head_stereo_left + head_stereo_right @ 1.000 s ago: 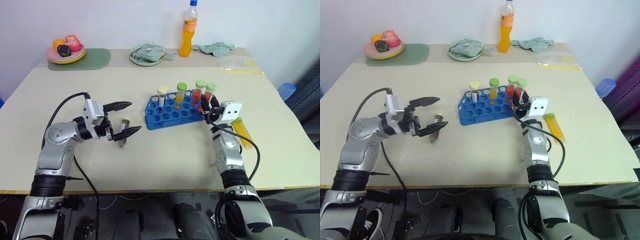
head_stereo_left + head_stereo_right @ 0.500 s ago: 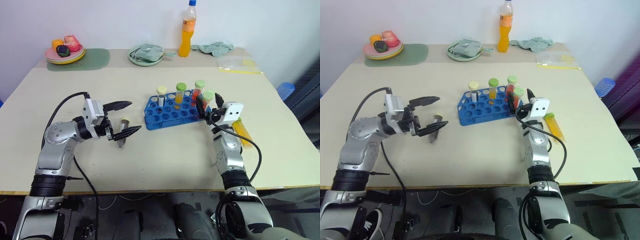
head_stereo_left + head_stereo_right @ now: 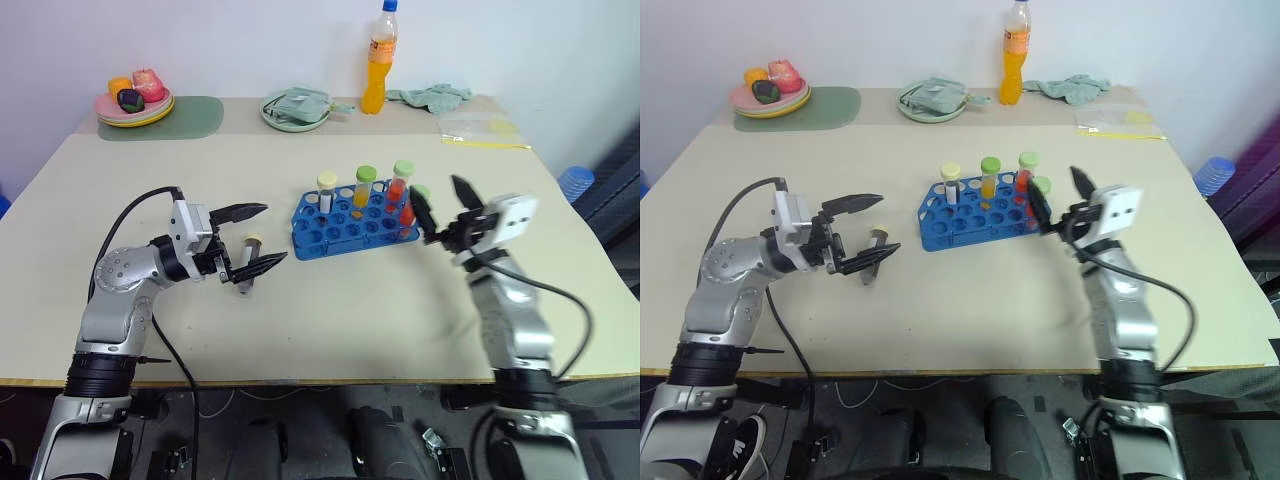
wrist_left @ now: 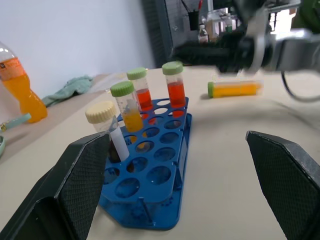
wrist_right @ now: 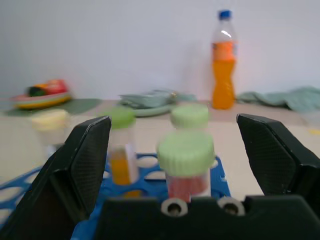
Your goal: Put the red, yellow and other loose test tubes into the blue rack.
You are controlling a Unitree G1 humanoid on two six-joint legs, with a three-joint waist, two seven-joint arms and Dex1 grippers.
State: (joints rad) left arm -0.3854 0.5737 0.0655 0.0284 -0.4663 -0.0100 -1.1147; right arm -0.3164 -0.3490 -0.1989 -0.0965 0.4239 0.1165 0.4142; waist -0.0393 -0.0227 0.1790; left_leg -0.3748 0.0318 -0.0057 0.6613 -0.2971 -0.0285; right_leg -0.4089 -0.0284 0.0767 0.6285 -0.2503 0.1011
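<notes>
The rack (image 3: 352, 223) sits at the centre of the frame with four tubes upright along its far and right side: a cream-capped one (image 3: 326, 190), a yellow one (image 3: 363, 186) and two red ones (image 3: 402, 179) (image 3: 408, 208). Left of it a dark tube (image 3: 247, 266) lies on the table (image 3: 320, 300) between the wide-open, empty fingers of the left gripper (image 3: 255, 238). Just right of the rack the right gripper (image 3: 437, 211) is raised, fingers spread wide and holding nothing; a bottle (image 3: 376, 59) stands at the top centre.
</notes>
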